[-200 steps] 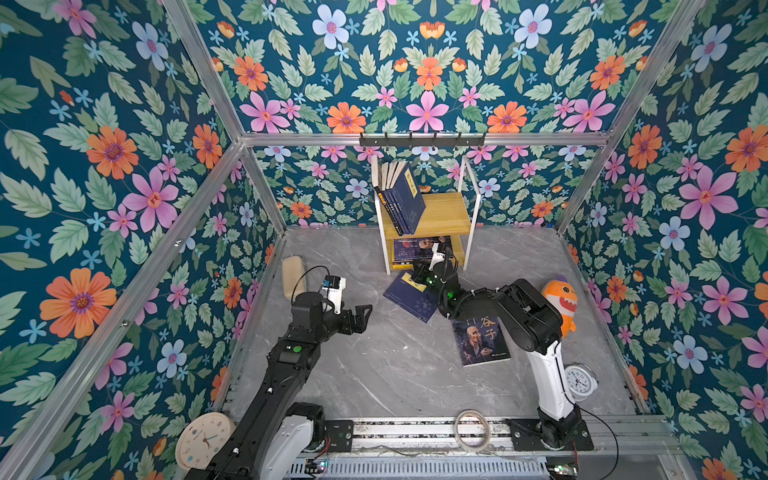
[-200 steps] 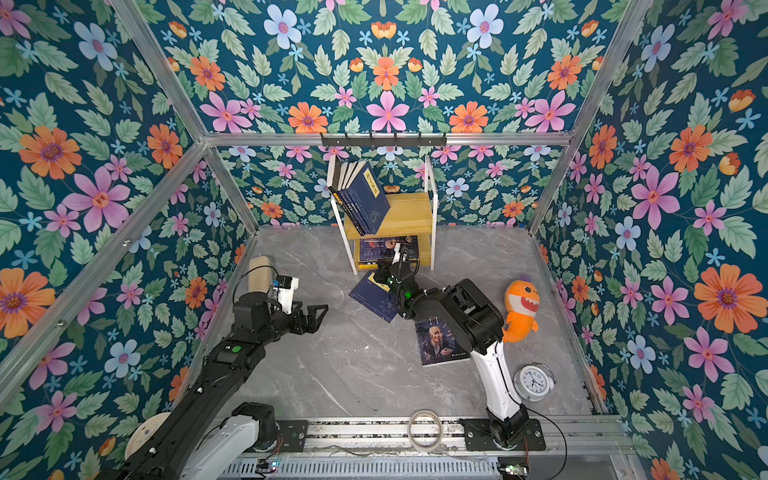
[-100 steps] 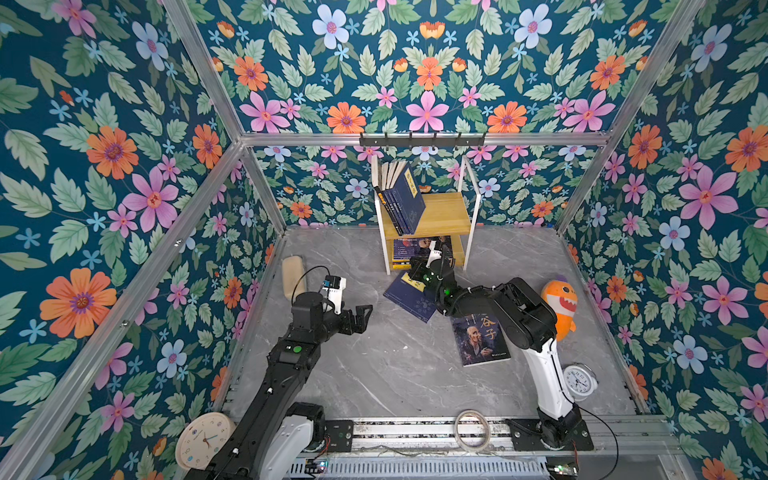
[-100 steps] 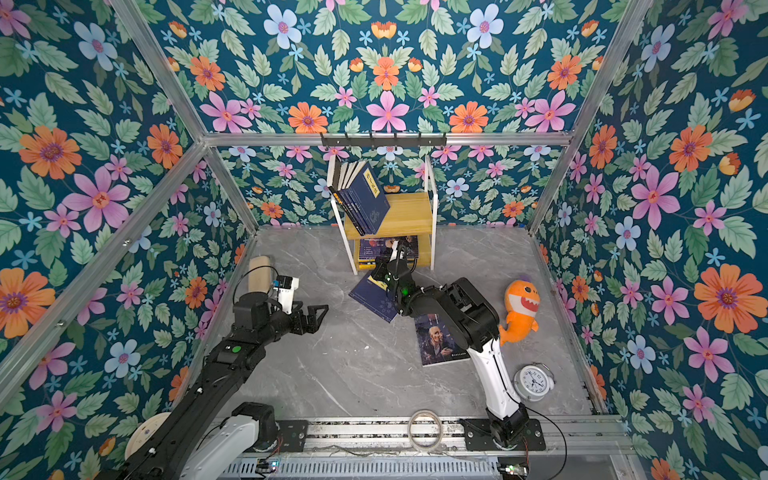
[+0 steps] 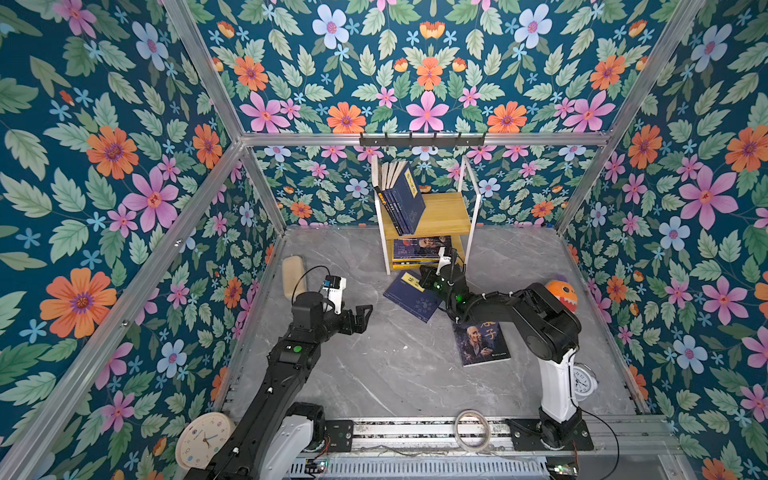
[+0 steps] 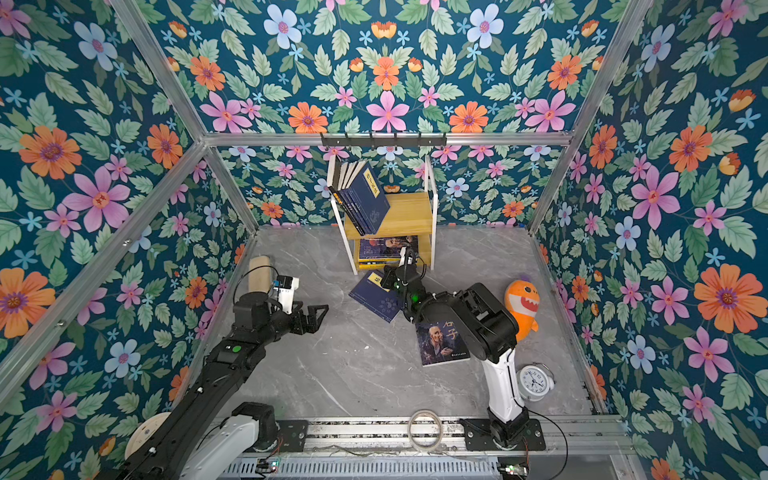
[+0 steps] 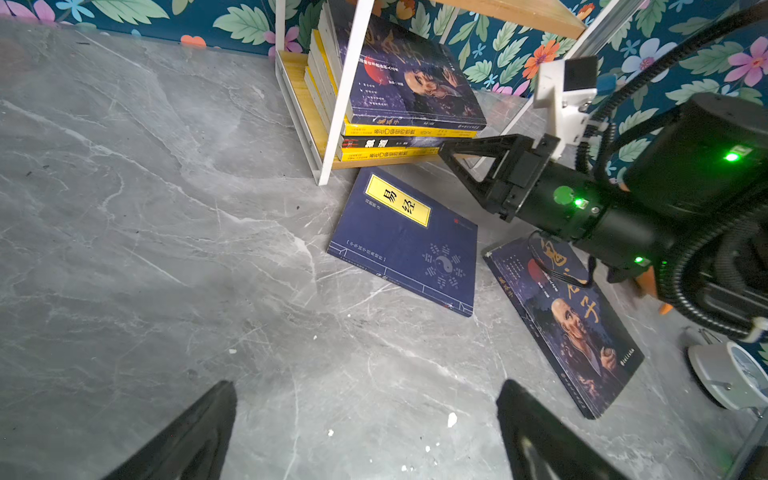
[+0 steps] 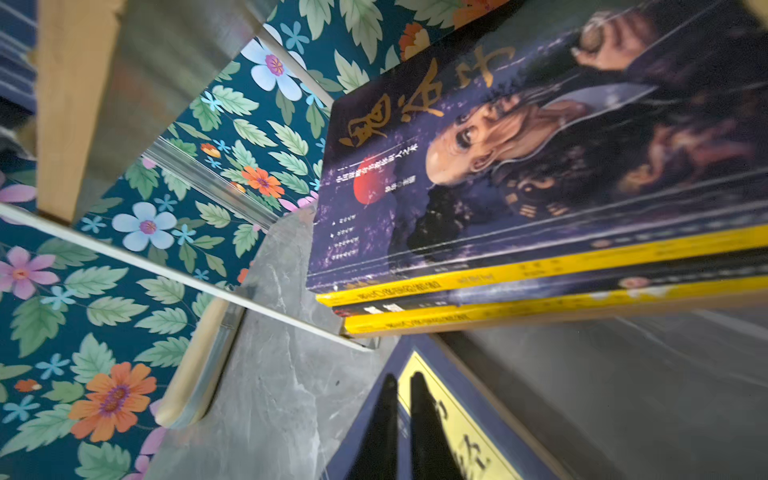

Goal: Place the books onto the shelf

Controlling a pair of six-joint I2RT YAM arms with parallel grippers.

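Observation:
The shelf (image 5: 446,212) stands at the back wall, with navy books (image 5: 401,203) leaning on its top board and a flat stack (image 7: 399,95) on the lower board, an old-man cover on top. A navy book with a yellow label (image 5: 409,297) lies on the floor in front of the shelf. Beside it lies a dark old-man portrait book (image 5: 482,343). My right gripper (image 8: 401,380) hovers low over the navy book's label end by the shelf foot, its fingers a narrow gap apart with nothing between them. My left gripper (image 7: 365,388) hangs wide open and empty over bare floor to the left.
An orange shark plush (image 5: 561,293) and a white alarm clock (image 5: 584,380) sit by the right arm's base. A beige block (image 5: 293,276) lies near the left wall. A wooden clock (image 5: 203,440) and a tape roll (image 5: 471,430) lie at the front rail. A black hook rail (image 5: 422,139) hangs above the shelf.
The right gripper's fingers have parted a little, and it has shifted slightly by the shelf foot. The left arm has not moved.

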